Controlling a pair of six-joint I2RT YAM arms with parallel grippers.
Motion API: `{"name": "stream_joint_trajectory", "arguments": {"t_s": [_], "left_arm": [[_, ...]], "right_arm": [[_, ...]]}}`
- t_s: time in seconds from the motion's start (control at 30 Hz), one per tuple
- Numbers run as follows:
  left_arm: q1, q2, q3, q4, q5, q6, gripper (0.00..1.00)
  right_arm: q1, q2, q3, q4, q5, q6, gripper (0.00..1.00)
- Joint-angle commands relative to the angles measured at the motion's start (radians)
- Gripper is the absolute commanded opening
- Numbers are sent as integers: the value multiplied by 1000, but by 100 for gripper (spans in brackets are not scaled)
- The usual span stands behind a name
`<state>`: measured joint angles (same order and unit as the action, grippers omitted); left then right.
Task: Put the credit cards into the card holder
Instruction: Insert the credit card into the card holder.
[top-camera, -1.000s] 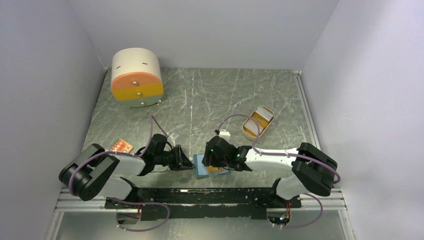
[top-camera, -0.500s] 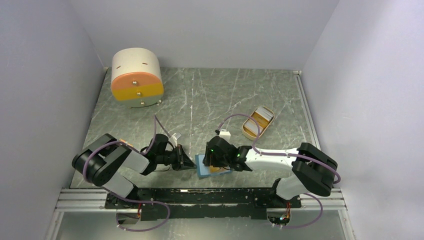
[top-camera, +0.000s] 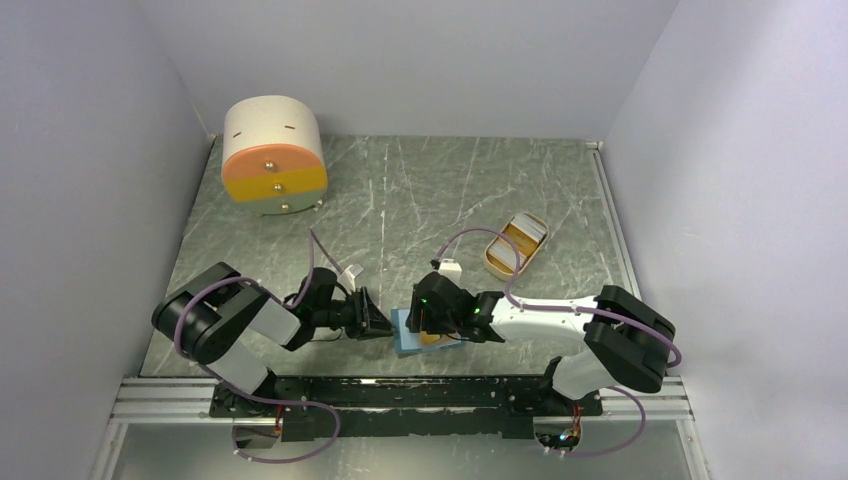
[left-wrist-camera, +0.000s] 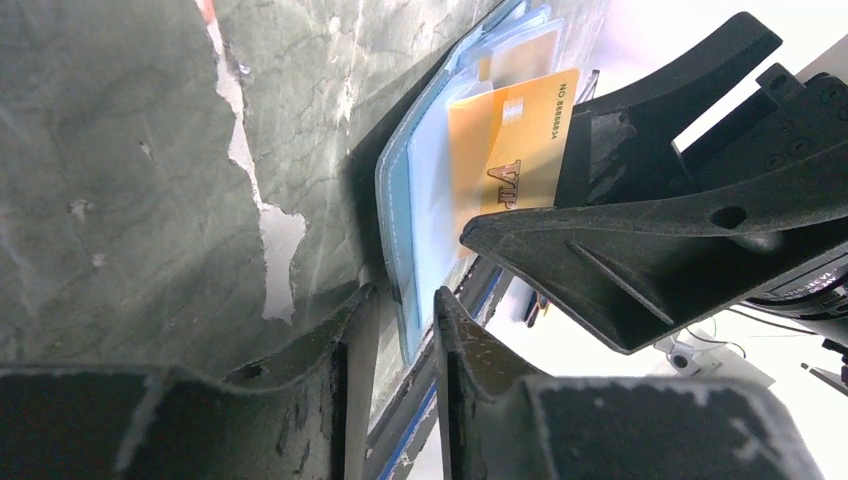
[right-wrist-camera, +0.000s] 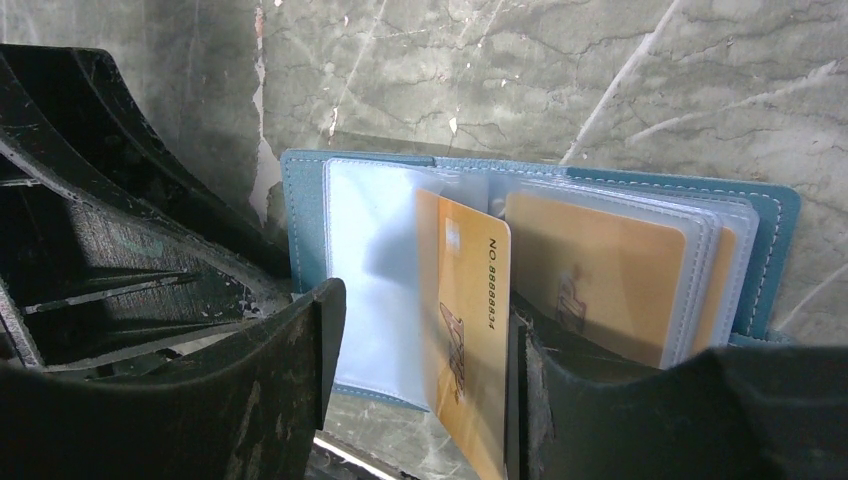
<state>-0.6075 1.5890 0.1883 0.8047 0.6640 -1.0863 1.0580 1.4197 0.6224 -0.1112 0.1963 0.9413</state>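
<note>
The blue card holder (top-camera: 402, 345) lies open near the table's front edge, its light blue inside up (right-wrist-camera: 370, 260). An orange credit card (right-wrist-camera: 470, 320) stands on edge over it, against my right gripper's right finger (right-wrist-camera: 560, 390). My right gripper (right-wrist-camera: 425, 305) is partly open above the holder (top-camera: 432, 318). A second orange card (right-wrist-camera: 600, 270) sits in a clear sleeve. My left gripper (left-wrist-camera: 402, 293) has its jaws narrowly apart, with the holder's left edge (left-wrist-camera: 392, 240) between the tips. In the top view the left gripper (top-camera: 382, 325) is at that edge.
An oval tan tray (top-camera: 516, 243) with more cards stands at the right of the middle. A round cream and orange drawer box (top-camera: 273, 155) stands at the back left. The black base rail (top-camera: 400, 392) runs just in front of the holder.
My left gripper has slid a little to the right, up to the holder's left edge, and its arm has swung in. The right gripper and the card have stayed put.
</note>
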Motion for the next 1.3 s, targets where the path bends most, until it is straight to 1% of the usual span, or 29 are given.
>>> {"name": "stream_joint_trajectory", "arguments": {"t_s": [0.0,0.17,0.27,0.3,0.4,0.43,0.47,0.63,0.8,1.07,1.13,1.27], "left_arm": [[4,33,-1,86,4,4,33],[0,68,-2,151,13,-26,36],[-4,79,9,152,8,-30,34],[-4,85,9,157,8,-32,32],[-4,95,12,164,9,-38,13],[-4,98,10,162,5,-38,10],[-4,102,7,156,0,-37,9],[-4,138,-3,190,7,-49,9],[-3,178,-4,237,23,-65,9],[-4,178,-15,246,20,-68,9],[-4,179,-15,249,20,-70,9],[-4,189,-16,267,26,-73,9]], "right_arm": [[3,-5,-20,-49,24,1,58],[3,2,-21,-39,17,-1,58],[3,-4,-24,-37,17,-1,58],[3,-6,-25,-41,18,-2,58],[3,-10,-18,-67,37,-15,60],[2,-15,-16,-79,45,-21,60],[3,-21,-12,-91,56,-26,61],[2,-36,14,-172,110,-40,64],[2,-32,19,-194,120,-50,67],[3,-58,63,-310,166,-65,66],[3,-58,64,-306,161,-65,66],[2,-54,31,-230,118,-60,65]]}}
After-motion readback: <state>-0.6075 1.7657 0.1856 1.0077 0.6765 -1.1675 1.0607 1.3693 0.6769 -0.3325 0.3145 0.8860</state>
